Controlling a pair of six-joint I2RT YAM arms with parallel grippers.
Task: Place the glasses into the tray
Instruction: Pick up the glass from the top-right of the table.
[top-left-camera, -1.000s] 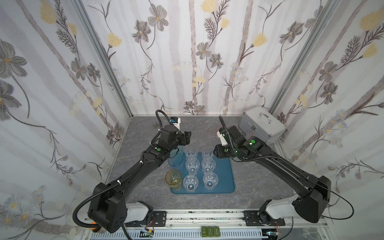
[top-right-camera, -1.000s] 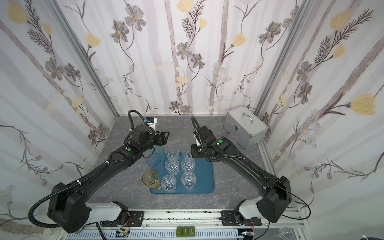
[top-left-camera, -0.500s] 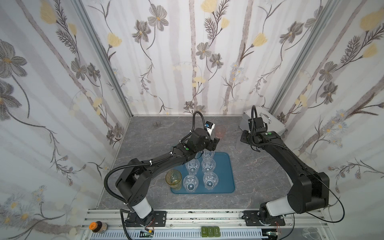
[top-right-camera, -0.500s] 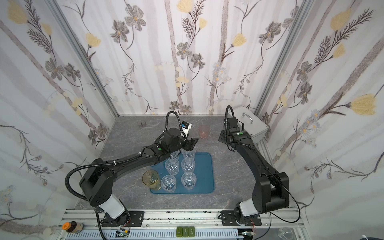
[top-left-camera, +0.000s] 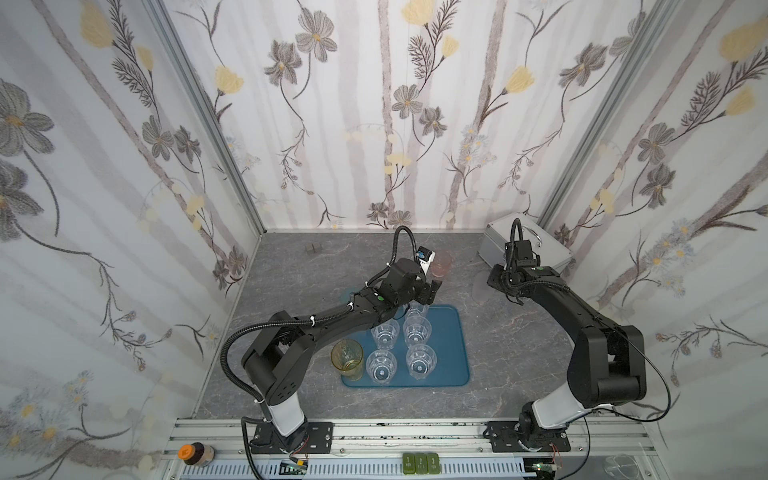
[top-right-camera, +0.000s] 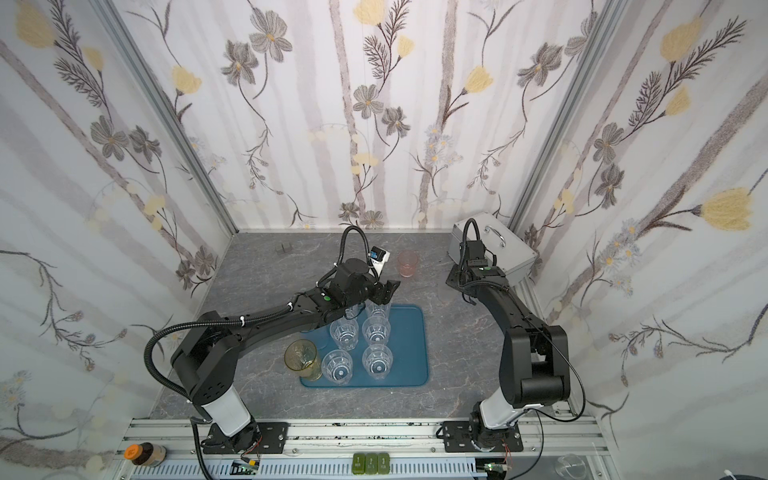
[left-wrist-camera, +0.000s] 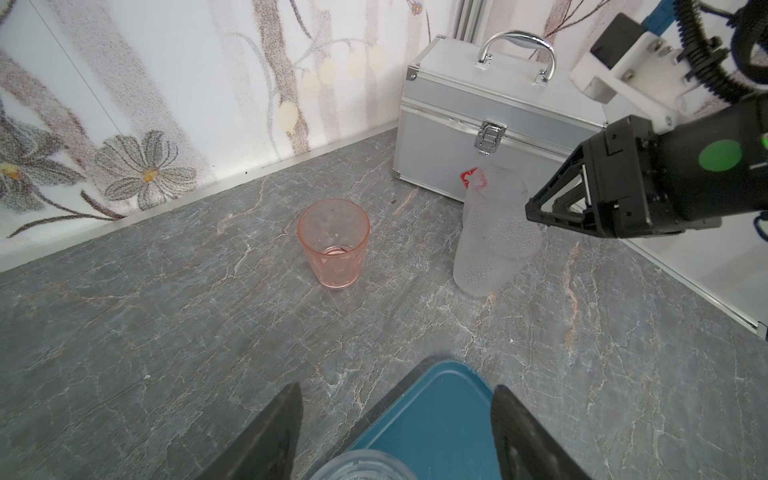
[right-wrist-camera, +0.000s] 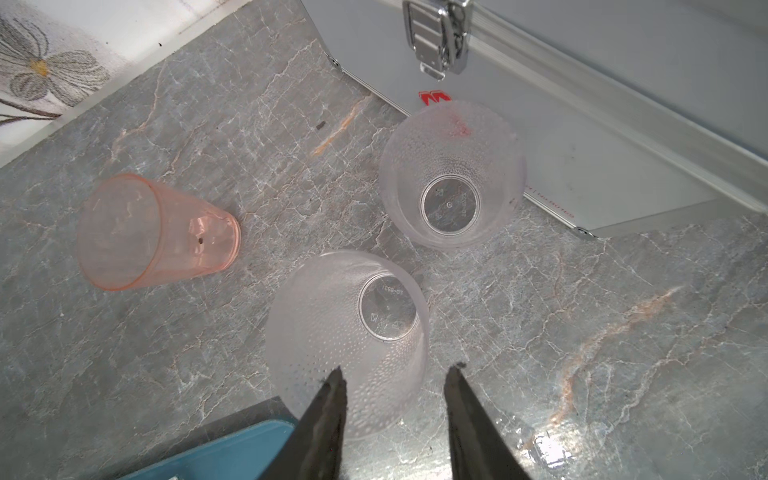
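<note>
The grey counter fills the lower middle of both top views. The left arm reaches from lower left to centre, crossing the tray's upper left corner. The right arm rises from lower right toward the case.

The teal tray lies at centre, only a strip along its right side bare. The silver case stands at the counter's upper right, by the wall.

Four clear glasses stand upright in a square across the tray's middle. Another stands just above them in the frame, partly under the left arm's tip. An amber glass stands at the tray's lower left edge, just beside the clear ones; whether it sits fully inside the rim I cannot tell.

Off the tray, a pink glass stands upright on the counter, above the tray in the top views. Two frosted glasses stand just beside each other in front of the case.

In the left wrist view the left gripper has its jaws wide apart over the tray's corner, holding nothing. In the right wrist view the right gripper has its jaws apart: one finger is over the nearer frosted glass's mouth and the other is outside its wall.
</note>
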